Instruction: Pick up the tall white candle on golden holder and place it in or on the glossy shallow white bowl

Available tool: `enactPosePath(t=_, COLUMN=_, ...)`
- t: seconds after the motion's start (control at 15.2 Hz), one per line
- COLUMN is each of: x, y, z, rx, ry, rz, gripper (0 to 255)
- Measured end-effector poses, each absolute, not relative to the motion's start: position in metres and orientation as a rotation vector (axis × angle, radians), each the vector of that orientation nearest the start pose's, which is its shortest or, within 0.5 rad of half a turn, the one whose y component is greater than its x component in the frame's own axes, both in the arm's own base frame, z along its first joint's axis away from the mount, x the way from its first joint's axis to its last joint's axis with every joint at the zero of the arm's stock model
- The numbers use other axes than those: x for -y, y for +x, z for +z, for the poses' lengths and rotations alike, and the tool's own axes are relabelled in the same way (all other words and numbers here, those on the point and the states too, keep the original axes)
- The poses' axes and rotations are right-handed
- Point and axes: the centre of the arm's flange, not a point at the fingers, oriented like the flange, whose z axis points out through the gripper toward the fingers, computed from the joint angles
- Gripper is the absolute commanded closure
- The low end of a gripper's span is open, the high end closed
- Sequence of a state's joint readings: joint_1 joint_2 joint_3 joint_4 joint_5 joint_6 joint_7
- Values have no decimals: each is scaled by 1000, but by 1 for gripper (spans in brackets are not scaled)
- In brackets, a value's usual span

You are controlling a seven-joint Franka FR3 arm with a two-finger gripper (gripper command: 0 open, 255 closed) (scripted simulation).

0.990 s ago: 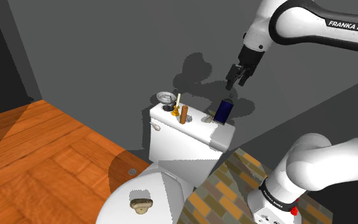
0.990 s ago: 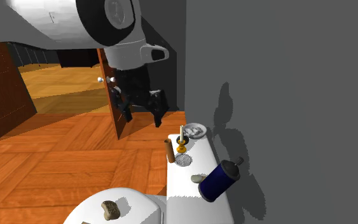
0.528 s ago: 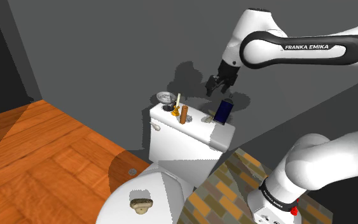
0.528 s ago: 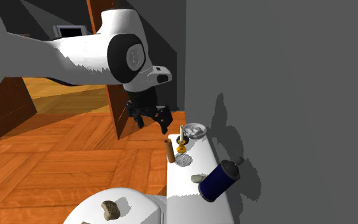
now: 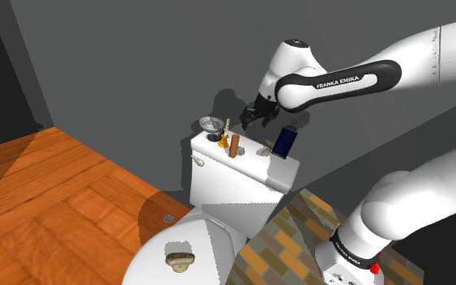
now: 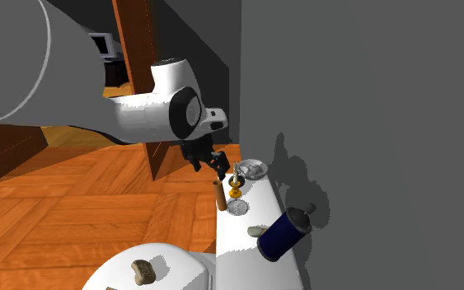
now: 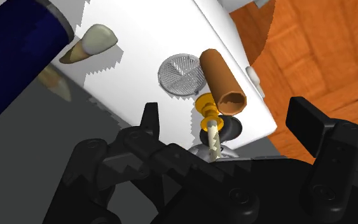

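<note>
Grey wall backs a narrow white toilet tank lid, and everything you care about is crowded onto it, so treat the whole ledge as a hazard. Your fingers stand wide apart and touch nothing. The gripper hangs above the lid, just beside the candle on the shoulder view's right and a little higher than its tip. Along the gripper's line in the wrist view, the pale candle sits between the 2 fingers, rising from its gold holder, not held. Your nearest trouble is the brown tube, standing on end just beside the holder: I judge that a finger coming down on that side would catch its rim and send it off the lid's edge toward the wood floor. The candle is thin and tall on a small foot, so an off-centre closing would likely tip it rather than clasp it. I cannot tell whether it is fixed to the holder; clamp high and the holder might not come along. Just beyond it sits the shallow bowl at the lid's end, near enough that a toppled candle could strike it. Farther out, the mesh disc and the blue can lie on the side your arm reaches in from, so a low wrist could sweep them.
</note>
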State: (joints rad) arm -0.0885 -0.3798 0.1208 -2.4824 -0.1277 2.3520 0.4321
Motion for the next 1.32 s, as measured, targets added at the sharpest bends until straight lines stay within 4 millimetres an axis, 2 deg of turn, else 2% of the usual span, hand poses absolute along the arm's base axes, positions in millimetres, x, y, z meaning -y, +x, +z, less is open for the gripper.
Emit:
enactPosePath(t=0.86, x=-4, y=570, z=352, rx=-835, ry=-3077, rz=-670, gripper=0)
enactPosePath(t=0.99, x=0, y=581, z=340, rx=-856, ry=-3070, rz=-684, gripper=0)
enactPosePath(t=1.32, x=8, y=593, z=313, rx=-862, ry=-3068, rz=-690, gripper=0)
